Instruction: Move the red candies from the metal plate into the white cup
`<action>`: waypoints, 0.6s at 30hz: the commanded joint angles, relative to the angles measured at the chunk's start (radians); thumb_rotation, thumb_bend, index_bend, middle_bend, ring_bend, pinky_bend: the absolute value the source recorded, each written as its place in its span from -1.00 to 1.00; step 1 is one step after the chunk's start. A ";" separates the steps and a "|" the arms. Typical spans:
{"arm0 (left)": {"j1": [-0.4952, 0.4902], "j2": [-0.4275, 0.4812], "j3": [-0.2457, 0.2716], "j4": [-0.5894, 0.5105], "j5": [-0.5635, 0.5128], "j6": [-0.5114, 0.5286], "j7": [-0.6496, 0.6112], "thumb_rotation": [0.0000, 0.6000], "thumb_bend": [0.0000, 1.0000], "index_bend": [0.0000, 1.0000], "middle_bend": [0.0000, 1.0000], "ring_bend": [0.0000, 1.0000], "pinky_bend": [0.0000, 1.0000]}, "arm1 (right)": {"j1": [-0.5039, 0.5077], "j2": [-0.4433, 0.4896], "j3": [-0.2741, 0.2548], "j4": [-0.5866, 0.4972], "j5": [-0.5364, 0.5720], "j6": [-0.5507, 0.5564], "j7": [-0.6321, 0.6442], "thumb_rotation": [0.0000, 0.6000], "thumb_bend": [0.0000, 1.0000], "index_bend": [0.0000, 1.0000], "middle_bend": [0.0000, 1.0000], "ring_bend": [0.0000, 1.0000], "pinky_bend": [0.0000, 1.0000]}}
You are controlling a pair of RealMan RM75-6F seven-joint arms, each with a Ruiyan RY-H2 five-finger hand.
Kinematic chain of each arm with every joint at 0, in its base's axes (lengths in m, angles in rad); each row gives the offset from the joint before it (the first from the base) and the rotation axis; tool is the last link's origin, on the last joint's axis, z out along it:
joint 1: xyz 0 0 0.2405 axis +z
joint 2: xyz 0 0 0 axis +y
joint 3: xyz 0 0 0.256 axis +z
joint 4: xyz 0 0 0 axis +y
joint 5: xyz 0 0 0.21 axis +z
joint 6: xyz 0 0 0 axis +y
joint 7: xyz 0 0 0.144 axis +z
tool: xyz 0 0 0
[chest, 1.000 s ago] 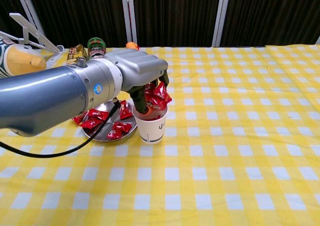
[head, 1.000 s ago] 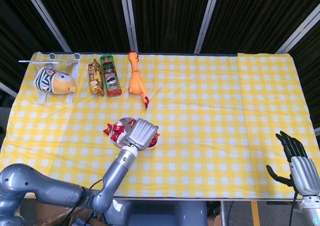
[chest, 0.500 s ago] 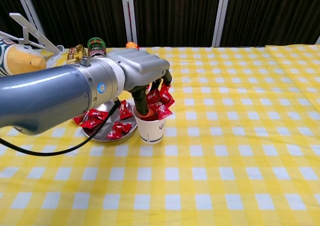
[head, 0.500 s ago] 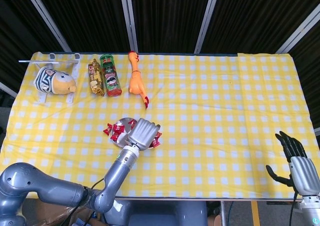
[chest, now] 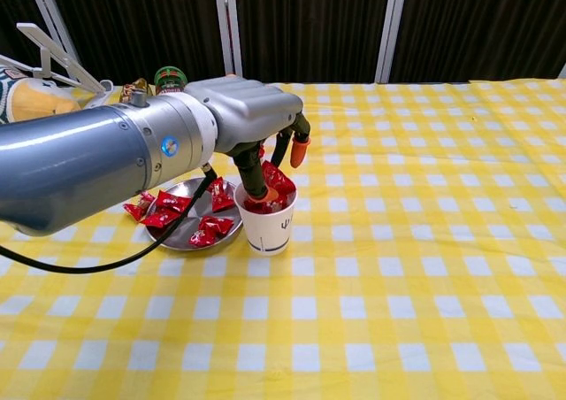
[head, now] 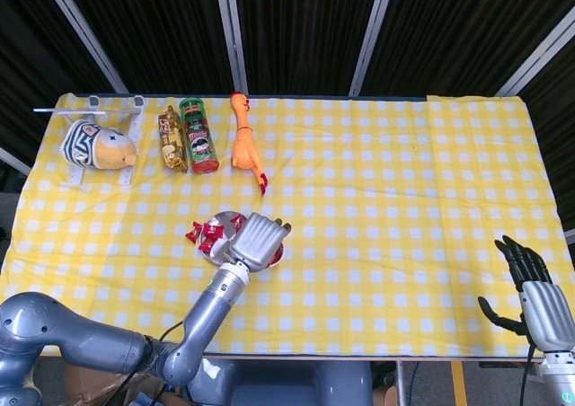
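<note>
A white cup [chest: 270,227] stands just right of the metal plate [chest: 188,196] and holds red candies [chest: 276,186] heaped to its rim. My left hand [chest: 248,121] hovers over the cup with its fingers spread apart. The thumb reaches down onto the candies in the cup, and an orange-tipped finger is lifted clear. Several more red candies [chest: 164,209] lie on the plate. In the head view my left hand [head: 259,240] covers the cup and part of the plate [head: 223,219]. My right hand [head: 535,296] rests open at the table's near right edge, holding nothing.
Along the far left of the yellow checked table lie a plush toy on a white rack [head: 94,145], a snack packet [head: 172,139], a green chip can [head: 199,136] and a rubber chicken [head: 244,141].
My left hand has let go of the bunch of red candies, which now sit in the cup. Its fingers have spread and lifted. The right hand has not moved.
</note>
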 commanded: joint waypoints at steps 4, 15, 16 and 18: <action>0.008 0.015 0.014 -0.021 -0.011 0.004 0.000 1.00 -0.39 -0.18 -0.09 0.82 0.91 | -0.002 0.000 0.000 -0.001 -0.001 0.004 -0.001 1.00 -0.23 -1.00 -1.00 -1.00 -1.00; 0.029 0.077 0.020 -0.077 -0.010 0.012 -0.026 1.00 -0.39 -0.25 -0.11 0.79 0.91 | -0.002 -0.001 0.001 0.000 -0.001 0.005 -0.003 1.00 -0.23 -1.00 -1.00 -1.00 -1.00; 0.035 0.081 0.018 -0.079 0.009 0.012 -0.047 1.00 -0.39 -0.28 -0.15 0.77 0.90 | -0.002 -0.002 0.001 0.000 -0.001 0.005 -0.004 1.00 -0.23 -1.00 -1.00 -1.00 -1.00; 0.049 0.087 0.013 -0.082 0.053 0.010 -0.097 1.00 -0.42 -0.32 -0.23 0.75 0.90 | -0.002 -0.002 0.001 0.000 -0.001 0.006 -0.004 1.00 -0.23 -1.00 -1.00 -1.00 -1.00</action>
